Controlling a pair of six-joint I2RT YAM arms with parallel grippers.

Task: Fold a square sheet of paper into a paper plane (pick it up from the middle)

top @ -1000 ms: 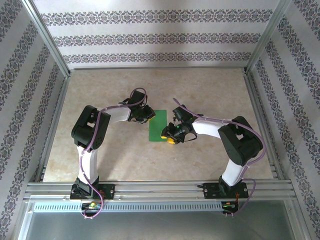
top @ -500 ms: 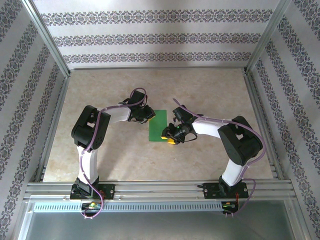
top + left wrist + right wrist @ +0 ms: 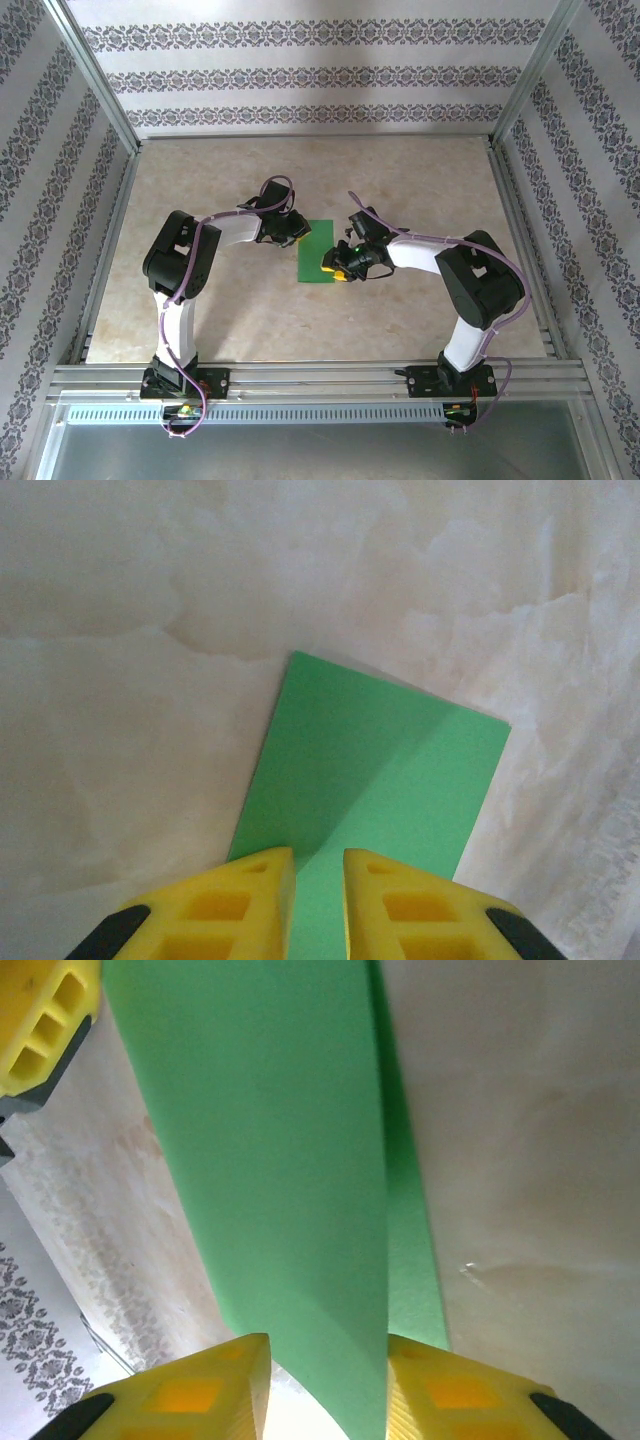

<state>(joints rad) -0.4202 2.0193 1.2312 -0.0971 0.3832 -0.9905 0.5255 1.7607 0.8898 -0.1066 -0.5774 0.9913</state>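
The thin, bright green sheet of paper (image 3: 316,251) lies on the pale marbled desk (image 3: 420,190) and reads from above as a narrow upright rectangle. Both arms cover its side edges there, so its full outline is hard to make out.

The left gripper (image 3: 293,233) sits at the sheet's upper left edge. In the left wrist view (image 3: 318,858) its yellow jaws stand a narrow slit apart over the near edge of the green sheet of paper (image 3: 380,770). Green shows in the slit, but I cannot tell whether the paper is pinched or only pressed.

The right gripper (image 3: 334,265) is at the sheet's lower right edge. In its own view (image 3: 325,1345) the jaws stand apart, with a raised green layer (image 3: 280,1160) spanning the gap and a lower strip showing beside it. Contact with the pads is cut off.

Compared with a second ago, the right gripper has shifted slightly up and in over the sheet. The left arm has not moved.
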